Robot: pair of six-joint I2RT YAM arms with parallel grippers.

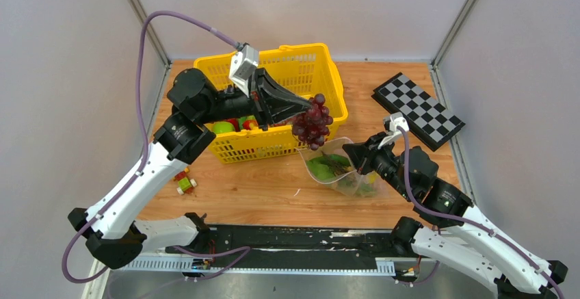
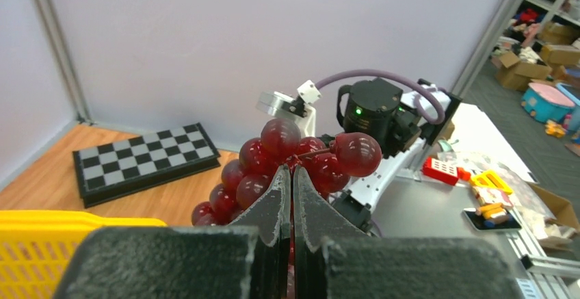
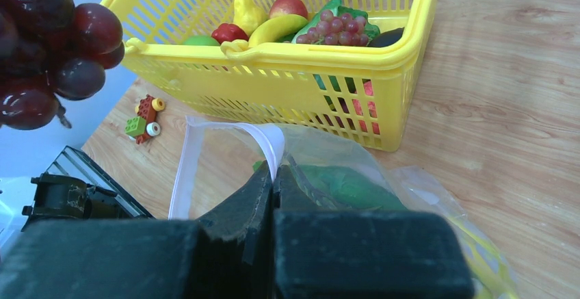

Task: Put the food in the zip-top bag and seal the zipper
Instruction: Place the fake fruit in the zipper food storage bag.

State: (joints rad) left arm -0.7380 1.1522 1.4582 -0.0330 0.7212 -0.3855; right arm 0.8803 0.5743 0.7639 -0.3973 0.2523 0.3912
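Your dark purple toy grape bunch [image 1: 312, 122] hangs pinched in the left gripper [image 1: 299, 112] close over the clear crinkly zip-top bag [image 1: 338, 172], its mouth propped open for the drop by your right gripper [image 1: 350, 154] clamped on the rim, beside the yellow plastic basket [image 1: 321, 66].

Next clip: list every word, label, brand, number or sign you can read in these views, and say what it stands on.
None can be read.
The chessboard, yellow basket and zip-top bag show no print.
The cardboard boxes beyond the table in the left wrist view may bear marks, but they are too small and blurred to read.
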